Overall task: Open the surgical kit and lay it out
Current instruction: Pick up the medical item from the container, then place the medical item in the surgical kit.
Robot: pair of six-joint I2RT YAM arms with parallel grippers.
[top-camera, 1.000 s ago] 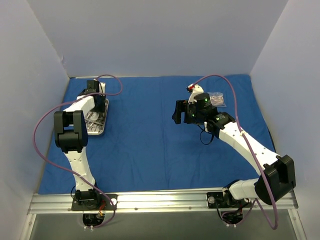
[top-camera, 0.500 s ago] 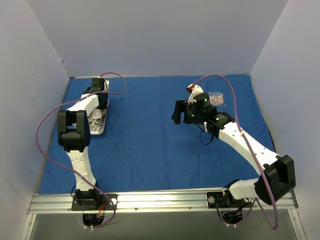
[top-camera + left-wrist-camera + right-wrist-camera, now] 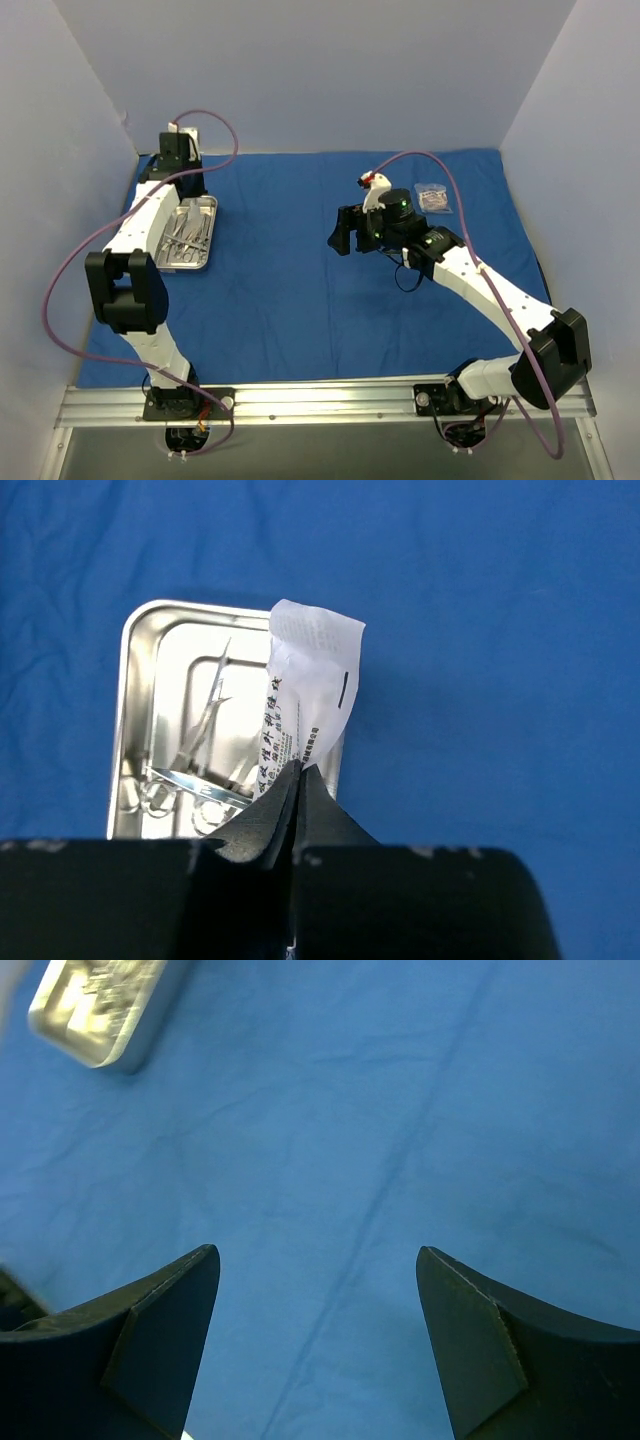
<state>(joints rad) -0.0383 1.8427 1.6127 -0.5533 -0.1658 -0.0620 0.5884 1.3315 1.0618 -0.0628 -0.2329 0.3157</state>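
Observation:
The surgical kit lies unwrapped, its royal-blue cloth (image 3: 290,270) spread flat over the table. A small steel tray (image 3: 209,236) sits on the cloth at the left, with silver clamps (image 3: 185,780) and thin tweezers (image 3: 212,705) inside. My left gripper (image 3: 297,768) hangs above the tray's right rim (image 3: 338,765), shut on the lower edge of a white printed packet (image 3: 308,680). In the top view this gripper (image 3: 170,158) is at the far left back. My right gripper (image 3: 341,232) hovers open over bare cloth mid-table, with nothing between its fingers (image 3: 165,1335).
A second small packet (image 3: 433,197) lies on the cloth at the back right. White walls close in the left, back and right sides. A metal rail (image 3: 320,400) with both arm bases runs along the near edge. The tray (image 3: 95,1000) shows in the right wrist view's top-left corner.
My left gripper has shut on the white packet in the tray and lifted it up and toward the back. The right gripper has drifted slightly left, still open.

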